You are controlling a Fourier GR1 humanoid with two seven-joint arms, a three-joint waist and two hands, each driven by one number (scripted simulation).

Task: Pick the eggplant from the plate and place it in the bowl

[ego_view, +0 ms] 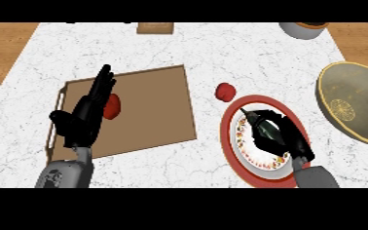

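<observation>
Your right hand (286, 135) had its fingers curled round the eggplant (267, 126), which lay between fingers and thumb over the plate (229, 122); your left hand (82, 119) showed straight fingers.

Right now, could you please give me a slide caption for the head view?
The right hand curls round the eggplant on the red-rimmed plate, bowl nearby; left hand open above the tray.

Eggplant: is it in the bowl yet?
No, the eggplant is over the plate, with the right hand curled round it, apart from the bowl.
</observation>
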